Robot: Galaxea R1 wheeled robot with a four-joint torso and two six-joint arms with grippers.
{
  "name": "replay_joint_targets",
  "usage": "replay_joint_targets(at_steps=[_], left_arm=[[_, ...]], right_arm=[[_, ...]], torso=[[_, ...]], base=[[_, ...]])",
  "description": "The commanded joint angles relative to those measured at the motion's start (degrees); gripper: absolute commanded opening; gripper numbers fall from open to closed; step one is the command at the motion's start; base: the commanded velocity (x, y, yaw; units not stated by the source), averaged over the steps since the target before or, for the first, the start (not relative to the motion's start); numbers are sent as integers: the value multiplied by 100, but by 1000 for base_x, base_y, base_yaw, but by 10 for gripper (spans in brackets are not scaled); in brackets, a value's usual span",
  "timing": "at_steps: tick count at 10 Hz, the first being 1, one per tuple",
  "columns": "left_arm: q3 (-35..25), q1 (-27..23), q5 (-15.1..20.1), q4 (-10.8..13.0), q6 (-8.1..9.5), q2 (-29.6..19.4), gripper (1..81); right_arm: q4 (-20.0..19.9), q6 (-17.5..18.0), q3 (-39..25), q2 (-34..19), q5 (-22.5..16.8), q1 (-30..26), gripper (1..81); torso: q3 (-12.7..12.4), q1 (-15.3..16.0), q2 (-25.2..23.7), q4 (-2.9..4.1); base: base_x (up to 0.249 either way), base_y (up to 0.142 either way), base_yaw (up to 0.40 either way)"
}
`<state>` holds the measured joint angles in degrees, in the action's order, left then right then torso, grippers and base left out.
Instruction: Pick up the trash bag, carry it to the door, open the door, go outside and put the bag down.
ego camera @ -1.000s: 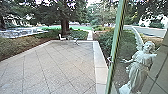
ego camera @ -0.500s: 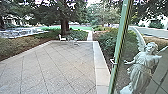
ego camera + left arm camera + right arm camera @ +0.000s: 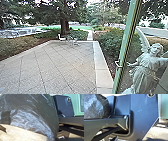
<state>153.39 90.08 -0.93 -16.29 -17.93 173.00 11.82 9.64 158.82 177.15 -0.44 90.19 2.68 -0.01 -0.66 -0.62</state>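
Paving (image 3: 55, 67) scored in a diagonal grid spreads ahead, outdoors. Nearest, both wrist views show the trash bag (image 3: 41, 110), dark, glossy, rounded and creased, close by the robot's body; how wide either tool stands, or what it holds, I cannot tell. Farther off, the head view adds a green-framed glass door (image 3: 126, 42) with a pale handle (image 3: 118, 64), a winged statue (image 3: 147, 67) showing in its glass, then a white chair (image 3: 61, 38) near a tree trunk (image 3: 64, 26).
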Motion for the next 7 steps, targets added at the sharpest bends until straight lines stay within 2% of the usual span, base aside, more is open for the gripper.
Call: replay_joint_targets(at_steps=[1, 7], left_arm=[[-37, -205, 383, 29, -17, -10, 10], [-37, -205, 391, 29, -17, -10, 10]], right_arm=[[-5, -6, -19, 33, -316, -224, 811], [4, -6, -36, 33, -316, -242, 811]], torso=[[0, 1, 0, 0], [0, 3, 0, 0]], base=[[142, 0, 0], [142, 0, 0]])
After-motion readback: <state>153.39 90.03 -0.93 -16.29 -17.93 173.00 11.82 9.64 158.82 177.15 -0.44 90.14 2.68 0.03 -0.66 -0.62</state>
